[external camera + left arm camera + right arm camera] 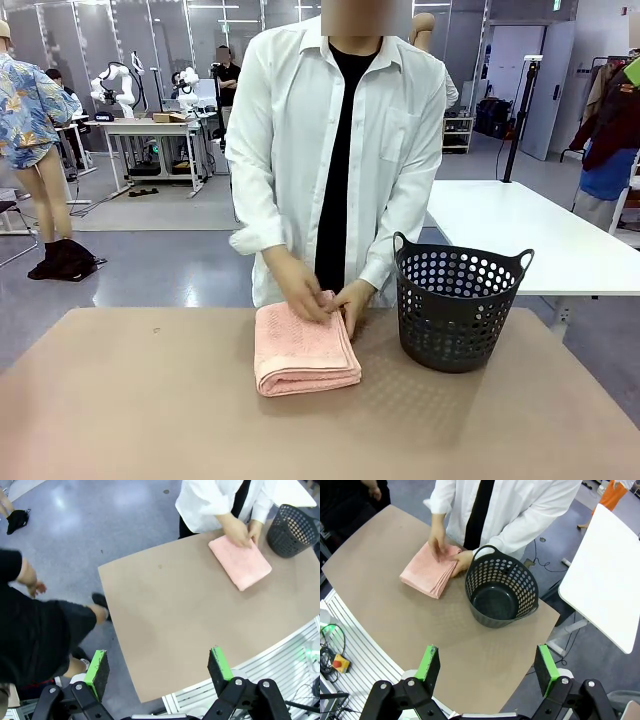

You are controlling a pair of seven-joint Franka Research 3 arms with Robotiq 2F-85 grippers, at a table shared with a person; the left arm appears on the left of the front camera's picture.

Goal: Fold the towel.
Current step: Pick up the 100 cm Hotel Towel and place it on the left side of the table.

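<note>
The folded terry towel (305,350), a thick pink rectangle, lies on the matte brown surface (150,400) beside the round perforated basket (460,305). The left tool (159,662) and the right tool (487,660) both stand released.

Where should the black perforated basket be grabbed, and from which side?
By the loop handle on the rim of the basket, on the side away from the towel. Come down from above: the basket stands upright, the handle rises above the rim, and the person's hands rest on the towel at the other side.
</note>
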